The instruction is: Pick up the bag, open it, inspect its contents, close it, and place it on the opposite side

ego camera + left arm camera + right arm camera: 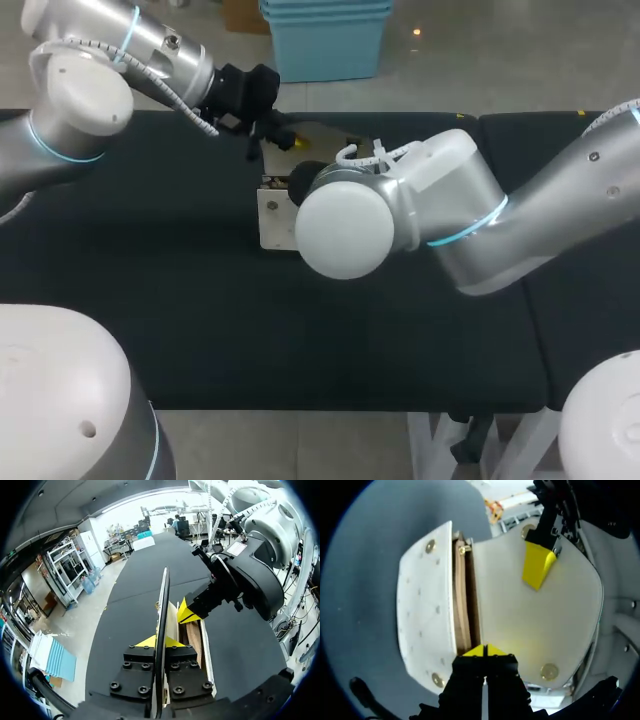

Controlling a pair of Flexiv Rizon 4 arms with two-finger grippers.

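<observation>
A cream bag (272, 215) with gold studs lies on the black table (150, 300), mostly hidden under my right wrist (345, 225). Its flap (535, 615) is folded back, showing the brown inside (462, 615). My left gripper (161, 642) is shut on the flap's edge (162, 605), at the bag's far side (280, 135); one of its yellow fingers (537, 565) lies on the flap. My right gripper (484, 651) is pinched shut on the rim of the bag's mouth, and its yellow tip (189, 612) shows beside the flap. The right gripper is hidden in the head view.
Bare black tabletop stretches to the left of the bag (120, 220) and in front of it (330, 340). My arms' white bases (60, 400) (605, 420) stand at the near corners. The right arm (560, 200) crosses the table's right half.
</observation>
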